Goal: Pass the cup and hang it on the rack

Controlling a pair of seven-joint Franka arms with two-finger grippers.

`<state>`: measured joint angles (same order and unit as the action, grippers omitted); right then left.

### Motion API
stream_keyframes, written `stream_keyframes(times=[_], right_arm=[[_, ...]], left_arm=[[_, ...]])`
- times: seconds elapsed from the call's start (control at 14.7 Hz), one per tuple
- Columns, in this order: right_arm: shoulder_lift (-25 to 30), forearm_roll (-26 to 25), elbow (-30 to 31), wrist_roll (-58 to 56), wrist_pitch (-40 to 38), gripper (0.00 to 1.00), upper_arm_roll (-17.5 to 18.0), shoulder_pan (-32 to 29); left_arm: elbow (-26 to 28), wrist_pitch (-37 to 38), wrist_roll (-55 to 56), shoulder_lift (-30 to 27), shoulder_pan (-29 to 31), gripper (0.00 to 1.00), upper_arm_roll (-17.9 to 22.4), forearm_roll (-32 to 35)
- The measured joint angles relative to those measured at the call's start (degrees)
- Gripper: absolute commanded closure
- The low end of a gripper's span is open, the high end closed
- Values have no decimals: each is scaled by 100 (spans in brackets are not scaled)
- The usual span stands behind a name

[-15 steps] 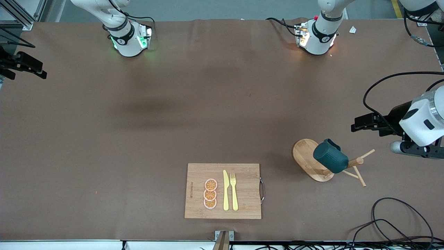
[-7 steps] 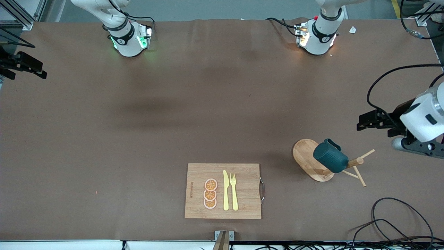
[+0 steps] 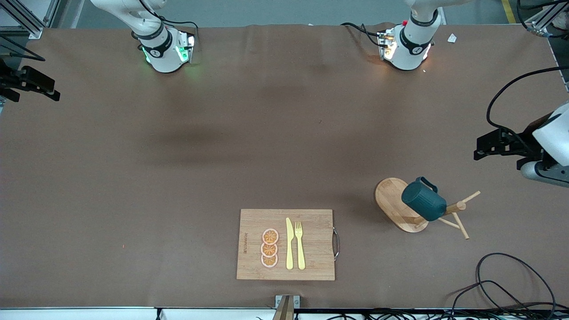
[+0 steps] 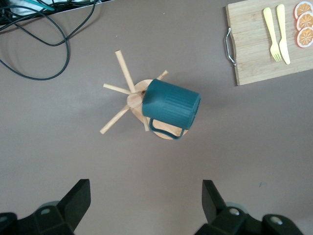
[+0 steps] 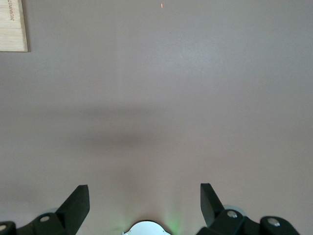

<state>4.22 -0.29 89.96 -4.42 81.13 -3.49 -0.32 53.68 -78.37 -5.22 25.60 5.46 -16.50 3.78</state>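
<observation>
Teal cup hung on a peg of the wooden rack, handle toward twelve o'clock. At nine o'clock from the rack, cutting board with yellow knife, fork, orange slices. Left tool wide, empty, above the surface near the rack. Right tool wide, empty, over bare surface.

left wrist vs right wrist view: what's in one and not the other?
Only the left wrist view: the cup hanging on the rack, the knife, fork and orange slices on the cutting board, a black cable, and the open left gripper.
Only the right wrist view: the open right gripper over bare table.
Both: a part of the board and the brown table.
</observation>
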Motion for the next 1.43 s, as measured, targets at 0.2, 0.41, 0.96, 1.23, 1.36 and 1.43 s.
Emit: stream_keyframes(times=[0.2,0.41,0.96,1.23,1.36,1.43], right_arm=[[0,0,0,0,0,0,0,0],[0,0,1,0,0,0,0,0],[0,0,3,0,0,0,-4,0],[0,0,4,0,0,0,-4,0],[0,0,5,0,0,0,-5,0],[0,0,5,0,0,0,-5,0]], left_arm=[[409,-43,-89,-342,-376,0,740,-355],[1128,-154,-284,-864,-841,0,1459,-519],[2584,-477,-221,-1979,-930,0,1697,-527],[2645,-502,-164,-2051,-930,0,1705,-527],[2649,-506,-132,-2083,-930,0,1712,-527],[2655,-506,-41,-2103,-929,0,1717,-527]])
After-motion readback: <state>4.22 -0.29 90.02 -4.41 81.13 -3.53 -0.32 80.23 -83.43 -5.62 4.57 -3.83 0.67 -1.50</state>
